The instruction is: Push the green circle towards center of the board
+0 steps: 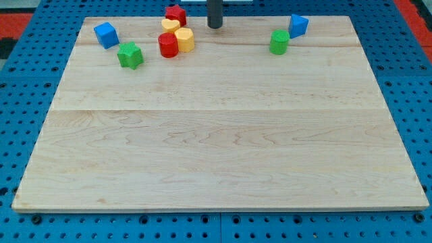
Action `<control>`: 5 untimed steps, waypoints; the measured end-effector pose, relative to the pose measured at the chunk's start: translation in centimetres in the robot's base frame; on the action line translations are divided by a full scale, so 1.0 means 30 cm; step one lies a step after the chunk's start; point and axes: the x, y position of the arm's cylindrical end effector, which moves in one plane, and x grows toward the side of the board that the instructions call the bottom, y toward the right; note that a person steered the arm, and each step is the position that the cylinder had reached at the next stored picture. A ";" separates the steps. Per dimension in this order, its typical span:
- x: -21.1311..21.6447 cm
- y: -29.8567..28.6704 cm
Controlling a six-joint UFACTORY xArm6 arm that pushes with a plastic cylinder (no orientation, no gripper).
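**Green circle waits near the top right, tip not yet on it**

The green circle [279,42] stands near the view's top right of the wooden counter [216,142], just beside a blue block [298,25] that lies up and to its right; whether the two touch cannot be told. My tip [214,26] sits at the view's top centre, well apart from the circle and to its left, close to a cluster of a red block [176,14], two yellow blocks [171,25] [184,39] and a red cylinder [168,45]. Further left lie a green star-like block [130,55] and a blue cube [106,34].

There is no claw on this arm, so nothing opens, closes or holds; the rod only pushes.

The circle looks like a small, stiff, light piece that should slide readily on smooth wood. Its round wall will likely roll off an off-centre push, so contact belongs on its far upper-right side, in line with the board's centre. The gap beside the blue block looks tight for that.
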 end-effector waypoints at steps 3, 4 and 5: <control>0.113 0.444; 0.273 0.444; 0.342 0.409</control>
